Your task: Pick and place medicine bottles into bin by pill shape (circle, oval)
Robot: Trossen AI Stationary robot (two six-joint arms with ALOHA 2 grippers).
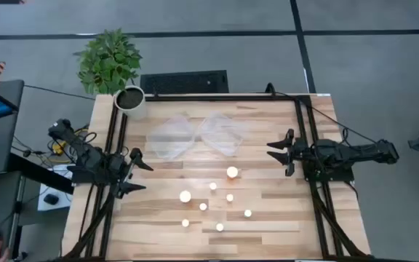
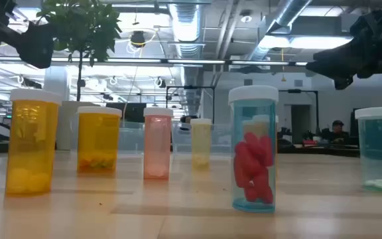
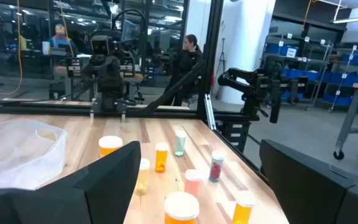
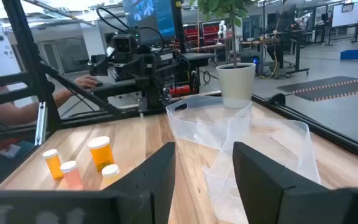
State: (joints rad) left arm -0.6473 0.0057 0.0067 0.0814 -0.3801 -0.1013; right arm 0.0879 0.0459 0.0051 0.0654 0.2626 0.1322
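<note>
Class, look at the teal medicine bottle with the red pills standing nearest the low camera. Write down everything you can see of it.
The teal medicine bottle is a small see-through cylinder of blue-green plastic with a round white cap on top. It stands upright on the wooden table, apart from the other bottles, with nothing touching it but the tabletop. Inside, red oblong pills are piled against one side, filling roughly the lower two thirds. The cap looks closed. No gripper is near it; both arms hang above the table's edges.
</note>
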